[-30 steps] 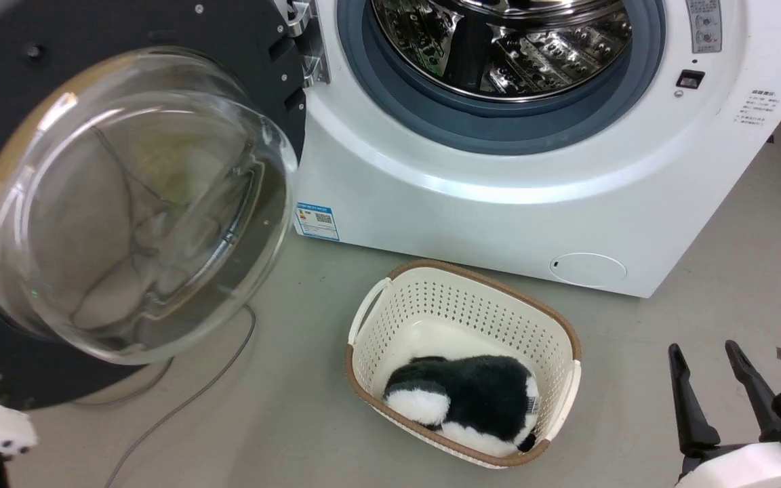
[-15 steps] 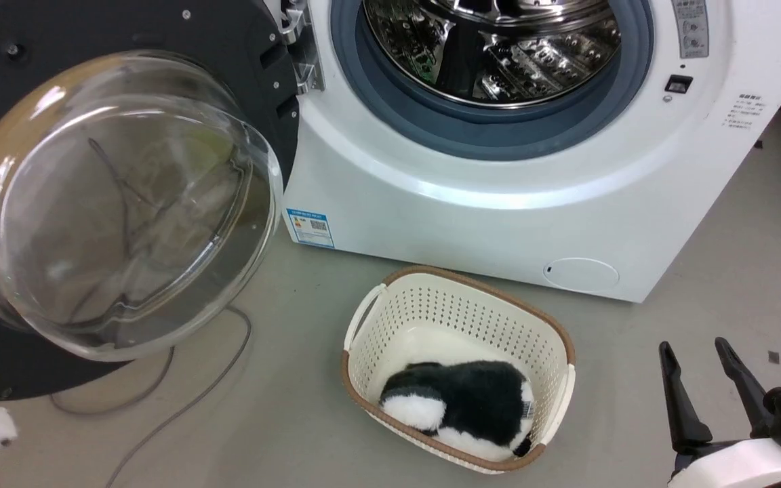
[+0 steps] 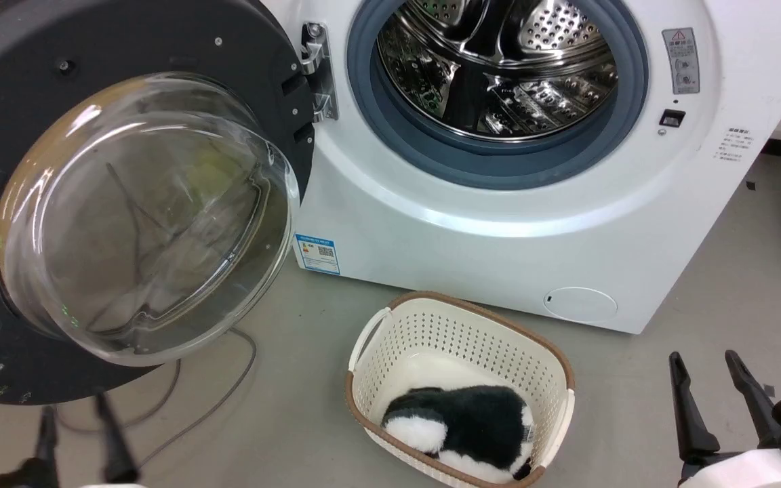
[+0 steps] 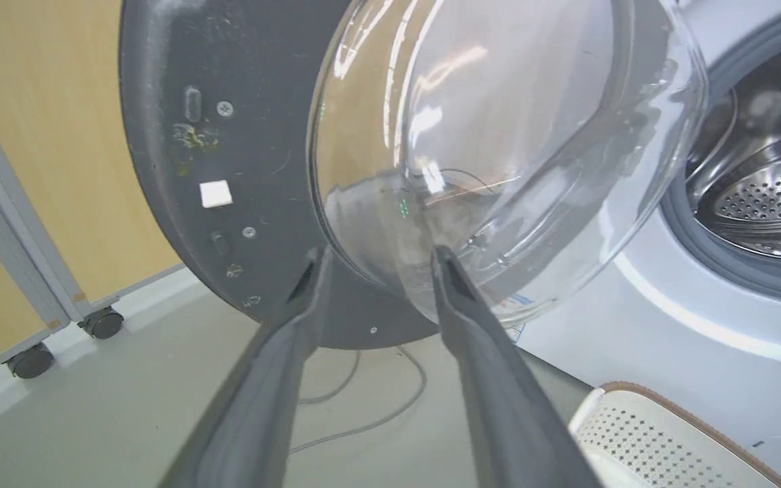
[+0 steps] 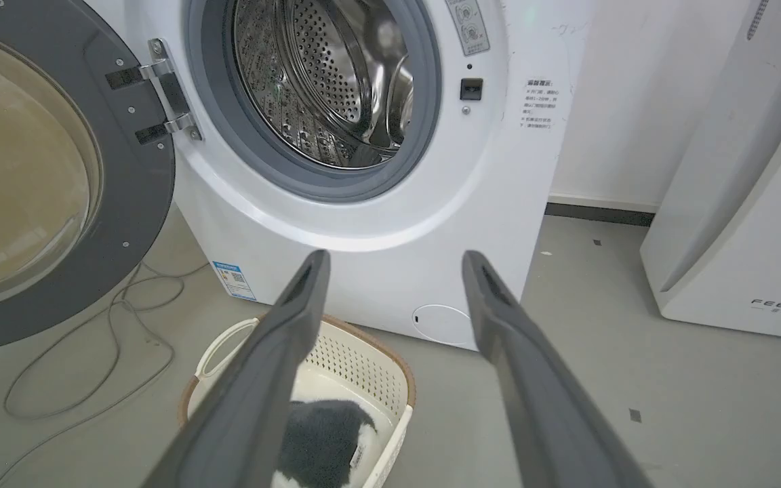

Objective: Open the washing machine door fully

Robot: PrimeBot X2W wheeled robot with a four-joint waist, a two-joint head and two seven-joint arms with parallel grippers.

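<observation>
The washing machine (image 3: 472, 237) is a big white box with its steel drum (image 3: 499, 68) exposed. Its washing machine door (image 3: 160, 47) is swung wide to the left, dark grey inner side and clear glass bowl (image 3: 139, 224) facing me. Just under the door's lower rim my left gripper (image 3: 73, 407) is open, blurred and holding nothing. In the left wrist view, the left gripper (image 4: 377, 261) points at the door (image 4: 241, 135). At the lower right, my right gripper (image 3: 702, 359) is open and empty, far from the door. The right wrist view has the right gripper (image 5: 396, 257) facing the machine (image 5: 431, 203).
A cream basket (image 3: 462, 305) holding a black-and-white plush toy (image 3: 458, 420) sits on the floor before the machine. A grey cable (image 3: 228, 379) loops under the door. A white FEELAIR appliance (image 5: 736, 237) stands right of the machine. A wheeled partition (image 4: 24, 203) stands behind the door.
The left gripper's dark fingers have come into the head view below the door, spread apart; before, only its pale wrist showed. The head camera has shifted. The right gripper keeps its place.
</observation>
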